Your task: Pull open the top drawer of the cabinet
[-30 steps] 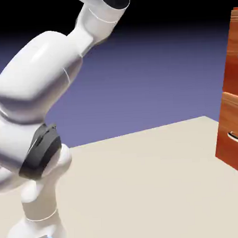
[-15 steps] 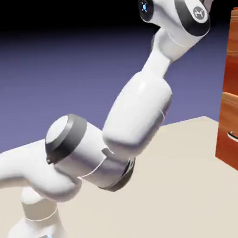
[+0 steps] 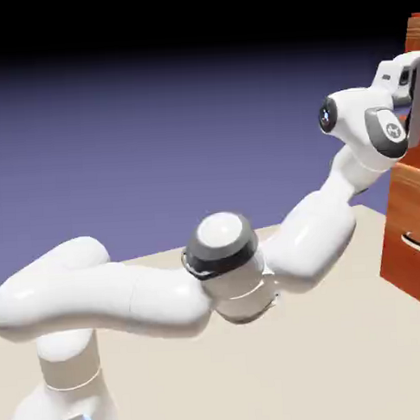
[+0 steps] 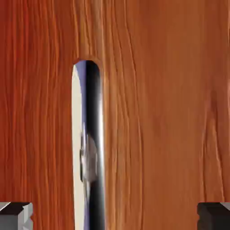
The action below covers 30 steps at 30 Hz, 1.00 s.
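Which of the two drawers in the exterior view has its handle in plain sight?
The lower one: its pale handle shows uncovered, while the end of the arm partly covers the upper drawer.

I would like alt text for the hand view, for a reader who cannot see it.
A shiny bar handle runs upright, left of centre, against reddish-brown wood. The open tool shows its two tips at the bottom corners.
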Each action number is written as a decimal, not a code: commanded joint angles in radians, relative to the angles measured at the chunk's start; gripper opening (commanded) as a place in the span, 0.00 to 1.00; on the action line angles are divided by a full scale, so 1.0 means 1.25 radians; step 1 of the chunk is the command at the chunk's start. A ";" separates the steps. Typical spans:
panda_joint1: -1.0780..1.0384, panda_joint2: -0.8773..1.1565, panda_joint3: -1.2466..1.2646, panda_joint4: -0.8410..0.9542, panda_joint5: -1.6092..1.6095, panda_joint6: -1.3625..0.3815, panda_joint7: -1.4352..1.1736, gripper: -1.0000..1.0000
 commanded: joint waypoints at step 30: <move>-0.052 -0.062 0.048 -0.130 -0.042 -0.069 -0.006 0.00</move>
